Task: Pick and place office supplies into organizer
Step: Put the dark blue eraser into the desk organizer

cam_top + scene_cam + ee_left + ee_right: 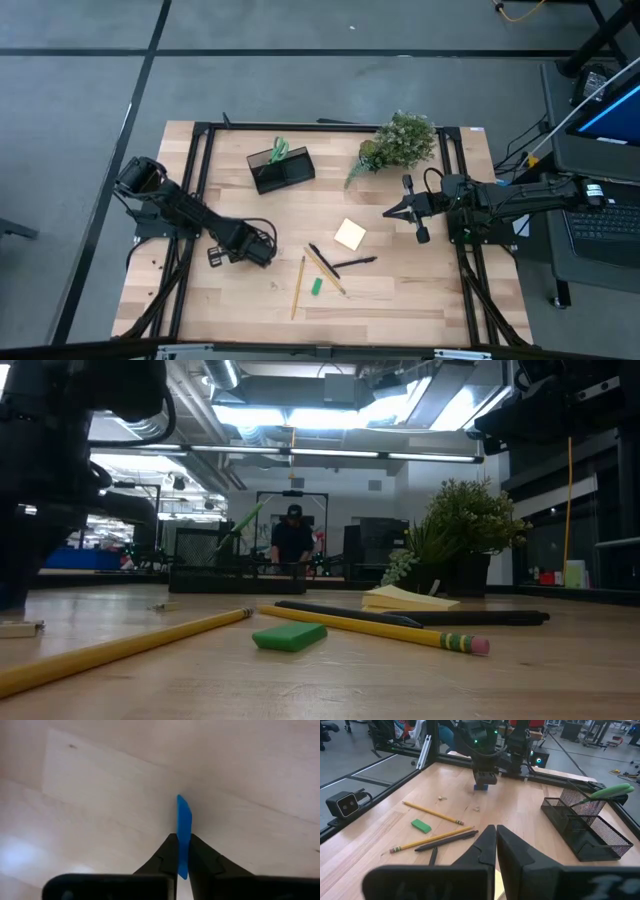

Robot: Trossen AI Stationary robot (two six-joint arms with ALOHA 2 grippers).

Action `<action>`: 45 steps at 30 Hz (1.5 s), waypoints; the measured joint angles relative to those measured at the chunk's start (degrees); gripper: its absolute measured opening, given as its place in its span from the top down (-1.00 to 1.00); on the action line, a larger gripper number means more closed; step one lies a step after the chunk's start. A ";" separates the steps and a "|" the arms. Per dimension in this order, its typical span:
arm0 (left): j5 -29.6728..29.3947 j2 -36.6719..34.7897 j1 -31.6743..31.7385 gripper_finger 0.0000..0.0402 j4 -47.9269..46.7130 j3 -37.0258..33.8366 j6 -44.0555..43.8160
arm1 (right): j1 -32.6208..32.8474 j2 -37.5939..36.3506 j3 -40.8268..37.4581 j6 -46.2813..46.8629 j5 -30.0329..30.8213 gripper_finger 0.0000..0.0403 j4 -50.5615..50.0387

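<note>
The left tool (183, 865) is down at the table (400, 300) near its left front, its fingers pinched on a thin blue piece (184, 832) that stands on edge between them. The right tool (496, 837), closed and empty, waits above the table's right side beside the potted plant (400, 140). Mid-table lie a sticky-note pad (350, 234), two yellow pencils (298, 285), a green block (316, 286) and what look like black pens (355, 263). The mesh organizer (282, 170) sits toward the back, green-handled scissors (279, 150) standing in it.

Left claw (268, 252) low on table (400, 300), scissors (279, 150) in organizer (283, 170), right claw (390, 213) near plant (398, 142)
</note>
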 joint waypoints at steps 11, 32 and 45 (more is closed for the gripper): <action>-13.72 -2.02 -4.08 0.94 -1.54 1.76 5.91 | 0.01 0.00 0.00 -1.32 0.03 0.91 0.02; -38.55 -15.21 5.56 0.95 -9.87 9.47 44.02 | -0.03 0.04 -0.02 -2.78 3.50 0.91 0.92; -33.61 -14.99 23.27 0.95 -3.17 10.60 83.09 | -0.03 0.42 -0.02 -2.49 6.47 0.91 -1.52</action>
